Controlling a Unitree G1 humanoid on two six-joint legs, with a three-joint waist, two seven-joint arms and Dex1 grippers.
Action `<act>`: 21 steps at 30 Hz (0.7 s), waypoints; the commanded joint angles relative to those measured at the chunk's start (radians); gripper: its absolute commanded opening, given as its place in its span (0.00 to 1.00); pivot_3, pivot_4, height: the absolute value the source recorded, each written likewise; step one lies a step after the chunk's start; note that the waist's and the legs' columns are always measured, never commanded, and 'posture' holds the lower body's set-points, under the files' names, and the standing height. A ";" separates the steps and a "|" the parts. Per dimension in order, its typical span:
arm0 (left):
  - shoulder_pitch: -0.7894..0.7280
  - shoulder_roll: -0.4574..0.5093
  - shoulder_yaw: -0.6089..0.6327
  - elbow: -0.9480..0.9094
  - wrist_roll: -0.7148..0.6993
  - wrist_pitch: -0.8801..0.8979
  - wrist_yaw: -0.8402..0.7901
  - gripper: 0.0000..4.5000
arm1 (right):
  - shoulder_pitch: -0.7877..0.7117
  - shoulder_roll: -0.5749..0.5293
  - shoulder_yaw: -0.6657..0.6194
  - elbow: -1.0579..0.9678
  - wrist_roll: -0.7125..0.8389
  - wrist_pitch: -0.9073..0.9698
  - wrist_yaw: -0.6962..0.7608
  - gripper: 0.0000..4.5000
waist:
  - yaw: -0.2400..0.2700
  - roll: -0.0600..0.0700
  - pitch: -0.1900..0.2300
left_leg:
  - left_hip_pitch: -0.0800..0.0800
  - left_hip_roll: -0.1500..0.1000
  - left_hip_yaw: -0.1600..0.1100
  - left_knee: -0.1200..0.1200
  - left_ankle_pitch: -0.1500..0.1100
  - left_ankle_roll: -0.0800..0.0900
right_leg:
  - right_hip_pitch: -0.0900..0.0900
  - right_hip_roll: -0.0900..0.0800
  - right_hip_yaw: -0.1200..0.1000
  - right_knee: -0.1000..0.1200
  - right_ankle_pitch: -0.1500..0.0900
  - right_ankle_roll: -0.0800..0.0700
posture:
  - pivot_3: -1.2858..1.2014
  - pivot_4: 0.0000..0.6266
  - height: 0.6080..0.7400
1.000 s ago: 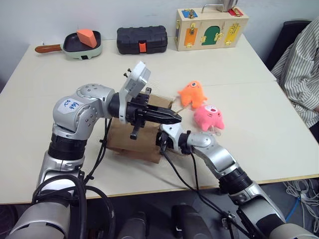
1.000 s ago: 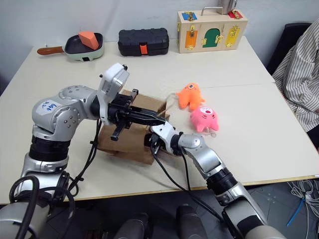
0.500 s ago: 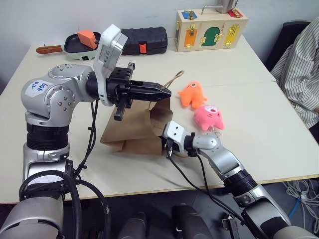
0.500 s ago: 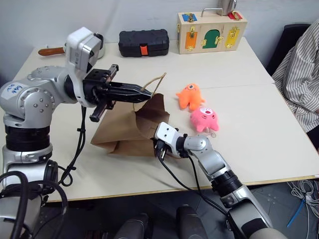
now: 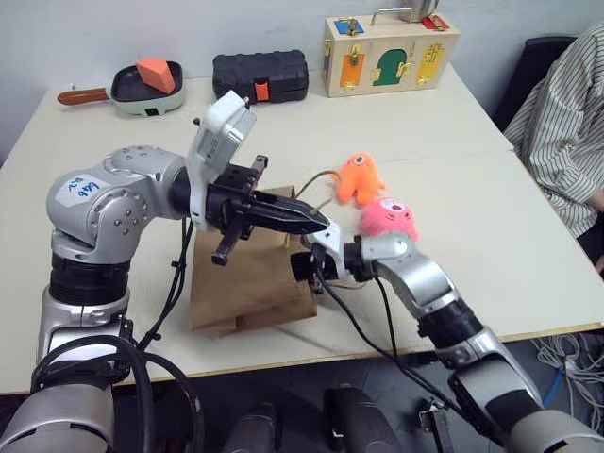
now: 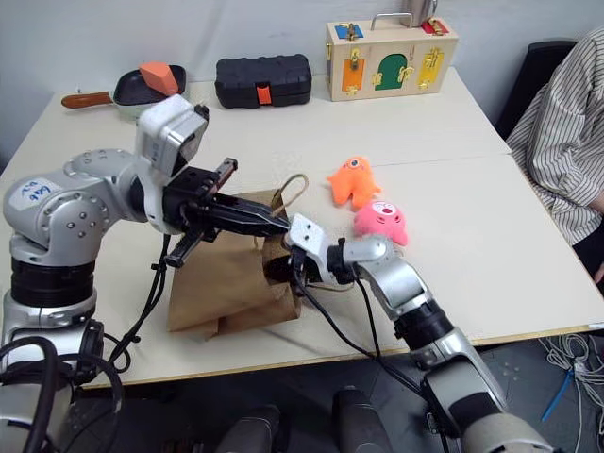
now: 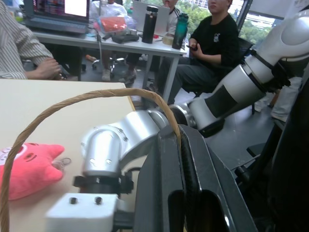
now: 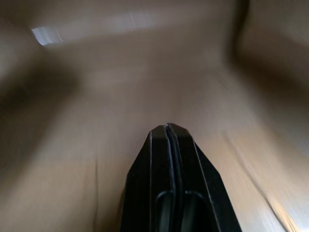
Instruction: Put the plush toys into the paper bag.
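bag (image 6: 226, 278) now held open; pan (image 6: 142, 92), case (image 6: 263, 79) behind.

Bag (image 6: 222, 283) mouth blocked by both tools.

Setting: an office or lab room used as a robot test area. Evidence in the head views: a large pale table (image 5: 491, 236) against a plain wall, with staged props along its far edge: a toy pan (image 5: 142, 88), a black case (image 5: 260, 74) and a wooden latch-board box (image 5: 389, 55); a seated person (image 5: 566, 132) at the side. The left wrist view adds a desk (image 7: 96, 38) with a laptop (image 7: 55, 10), bottles, and people on office chairs.
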 commanded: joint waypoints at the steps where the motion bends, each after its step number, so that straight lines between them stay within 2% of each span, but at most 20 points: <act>1: 0.009 0.020 -0.009 -0.042 -0.009 -0.026 -0.020 0.00 | -0.037 -0.030 0.043 -0.024 0.007 0.007 0.121 0.01 | 0.001 0.000 0.000 | 0.000 0.000 0.000 0.000 0.000 0.000 | 0.000 0.000 0.000 0.000 0.000 0.000 | 0.52 0.24 1.00; 7: 0.025 0.032 -0.032 -0.041 0.004 -0.060 -0.031 0.00 | -0.118 -0.017 0.074 0.012 -0.025 -0.045 0.197 0.01 | -0.002 0.000 0.000 | 0.000 0.000 0.000 -0.001 0.000 0.000 | 0.000 0.000 0.000 0.000 0.000 0.000 | 0.52 0.24 1.00; 11: 0.028 0.034 -0.033 -0.041 0.003 -0.064 -0.024 0.00 | -0.178 0.024 0.070 0.081 -0.060 -0.096 0.177 0.01 | -0.004 0.000 0.000 | 0.000 0.000 0.000 -0.001 0.000 0.000 | 0.000 0.000 0.000 0.000 0.000 0.000 | 0.52 0.24 1.00; 17: 0.030 0.031 -0.037 -0.035 0.016 -0.079 -0.010 0.00 | -0.161 0.028 0.063 -0.027 -0.003 -0.046 0.243 0.01 | -0.003 0.000 0.000 | 0.000 0.000 0.000 0.000 0.000 0.000 | 0.000 -0.001 -0.001 0.000 0.000 0.000 | 0.52 0.24 1.00; 21: 0.033 0.031 -0.036 -0.034 0.016 -0.078 -0.008 0.00 | -0.143 0.027 0.099 -0.024 -0.097 -0.231 0.210 0.01 | -0.002 0.000 0.000 | 0.000 0.000 -0.001 0.000 0.000 0.000 | 0.000 -0.001 -0.001 0.000 0.000 0.000 | 0.52 0.24 1.00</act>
